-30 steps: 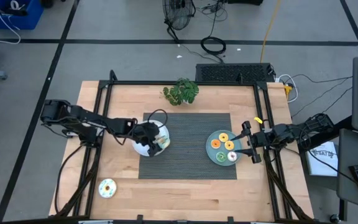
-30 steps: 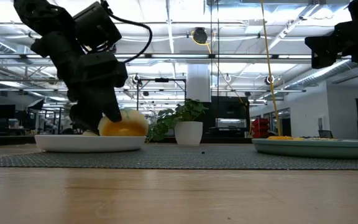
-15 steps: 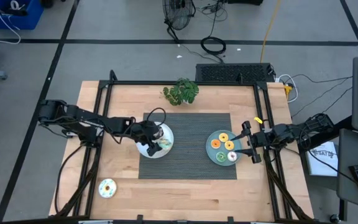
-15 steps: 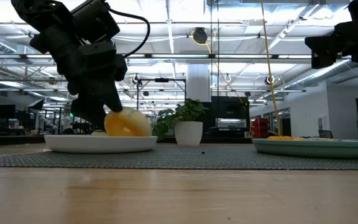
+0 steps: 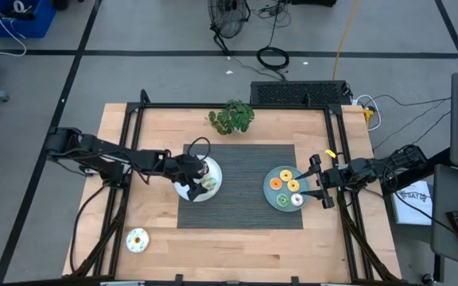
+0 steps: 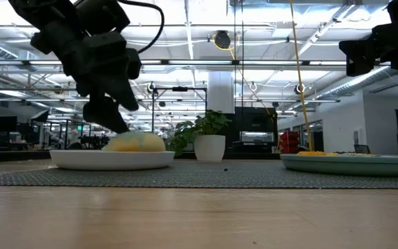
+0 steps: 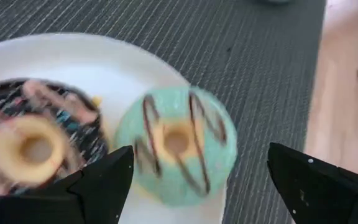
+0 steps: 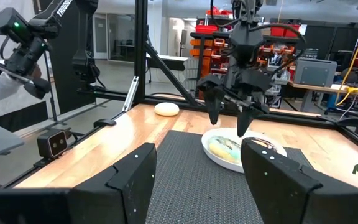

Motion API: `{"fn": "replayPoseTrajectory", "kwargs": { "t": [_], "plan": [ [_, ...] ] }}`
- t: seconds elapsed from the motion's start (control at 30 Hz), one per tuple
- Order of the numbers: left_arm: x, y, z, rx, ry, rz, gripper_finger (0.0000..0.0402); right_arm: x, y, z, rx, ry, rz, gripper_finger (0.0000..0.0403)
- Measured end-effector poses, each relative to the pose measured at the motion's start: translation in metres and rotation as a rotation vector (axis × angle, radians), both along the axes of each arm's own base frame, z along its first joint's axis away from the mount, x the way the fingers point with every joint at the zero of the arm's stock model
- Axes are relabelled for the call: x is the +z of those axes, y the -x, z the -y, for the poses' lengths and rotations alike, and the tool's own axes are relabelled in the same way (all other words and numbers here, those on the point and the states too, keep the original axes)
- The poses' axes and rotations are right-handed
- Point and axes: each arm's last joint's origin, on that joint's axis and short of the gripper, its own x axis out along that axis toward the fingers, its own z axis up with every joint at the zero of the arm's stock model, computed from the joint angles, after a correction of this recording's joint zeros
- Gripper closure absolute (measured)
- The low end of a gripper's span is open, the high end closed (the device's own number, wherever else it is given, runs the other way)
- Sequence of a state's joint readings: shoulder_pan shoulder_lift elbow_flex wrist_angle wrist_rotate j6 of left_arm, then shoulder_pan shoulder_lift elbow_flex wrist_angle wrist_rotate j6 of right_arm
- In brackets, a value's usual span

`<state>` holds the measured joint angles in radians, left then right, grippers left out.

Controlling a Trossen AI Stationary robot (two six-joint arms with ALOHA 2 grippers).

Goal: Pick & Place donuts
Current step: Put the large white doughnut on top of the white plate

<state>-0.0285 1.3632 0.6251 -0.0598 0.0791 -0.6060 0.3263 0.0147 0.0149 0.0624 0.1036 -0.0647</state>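
Observation:
A white plate (image 5: 213, 172) on the dark mat holds a mint donut (image 7: 176, 146) with brown stripes and a chocolate donut (image 7: 36, 143); both lie flat. My left gripper (image 7: 194, 186) hovers open just above the mint donut, slanting down, one finger to each side of it, touching nothing. From table height the gripper (image 6: 116, 121) shows above the donut (image 6: 135, 142). A teal plate (image 5: 275, 199) at the right carries five donuts: one orange, two yellow, one green and one pale. My right gripper (image 5: 318, 181) waits open and level at that plate's right edge.
One more donut (image 5: 137, 240) lies on the bare wood near the front left corner. A potted plant (image 5: 230, 117) stands at the far edge behind the mat. The dark ribbed mat (image 5: 241, 210) spans the table's middle, with free room between the two plates.
My left gripper has risen from the white plate, staying open. The mint donut, which stood tipped up on the plate beside the fingers, has dropped flat onto the plate.

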Motion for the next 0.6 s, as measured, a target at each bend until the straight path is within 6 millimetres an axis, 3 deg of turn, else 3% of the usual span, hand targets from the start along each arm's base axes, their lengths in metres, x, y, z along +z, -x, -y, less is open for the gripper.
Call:
{"fn": "replayPoseTrajectory", "kwargs": {
  "t": [0.3, 0.47, 0.6],
  "plan": [
    [0.03, 0.012, 0.007, -0.096, 0.025, 0.138, 0.0036, 0.0, 0.0, 0.0, -0.001, 0.0, 0.0, 0.0181],
    [0.062, 0.021, 0.033, -0.28, -0.047, 0.34, 0.0036, 0.0, 0.0, 0.0, 0.0, 0.0, 0.0, 0.0181],
    [0.085, 0.029, 0.059, -0.318, -0.078, 0.336, 0.0036, 0.0, 0.0, 0.0, -0.001, 0.0, 0.0, 0.0181]
  ]
}}
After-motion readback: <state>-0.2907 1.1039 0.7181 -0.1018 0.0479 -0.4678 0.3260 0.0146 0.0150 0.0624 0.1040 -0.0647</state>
